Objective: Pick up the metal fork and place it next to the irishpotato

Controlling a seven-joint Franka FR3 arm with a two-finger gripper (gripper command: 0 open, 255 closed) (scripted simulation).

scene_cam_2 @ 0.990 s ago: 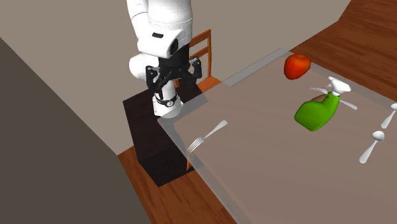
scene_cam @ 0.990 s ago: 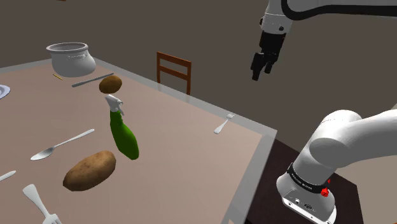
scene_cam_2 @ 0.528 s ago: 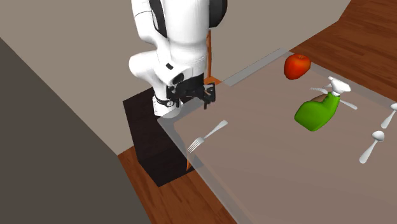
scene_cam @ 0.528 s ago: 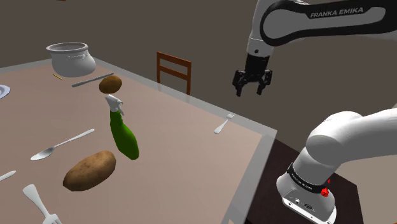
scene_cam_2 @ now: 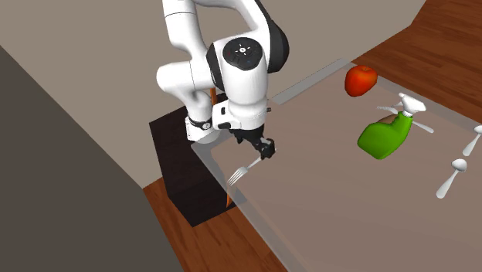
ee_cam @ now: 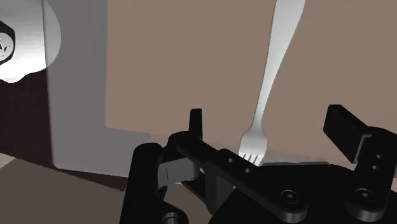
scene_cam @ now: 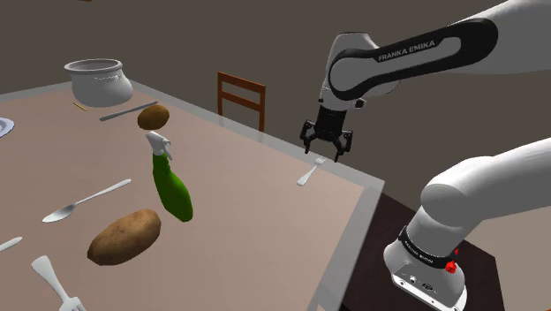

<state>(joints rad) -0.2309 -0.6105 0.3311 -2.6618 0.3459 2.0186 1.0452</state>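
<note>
Silver metal fork (scene_cam: 306,176) lies flat at the corner of the brown, grey-rimmed counter (scene_cam: 265,203) nearest the dark box stand (scene_cam_2: 174,154). Its long axis runs from the rim inward, with the tines toward the rim and the handle toward the counter's middle. One white arm (scene_cam: 415,53) arches over that corner. Its black jaws stand open just above the tine end, and in the wrist view the fork lies between them untouched. One brown wooden chair (scene_cam: 241,97) stands behind the counter. On the counter are one white pot (scene_cam: 95,79), one green spray bottle (scene_cam: 171,185) and two brown potatoes. The large potato (scene_cam: 124,236) and the small potato (scene_cam: 154,117) lie on either side of the bottle. A second fork, white (scene_cam: 57,284), lies near the large potato. Two grey spoons are there too, one (scene_cam_2: 450,179) beside the other (scene_cam_2: 472,141).
</note>
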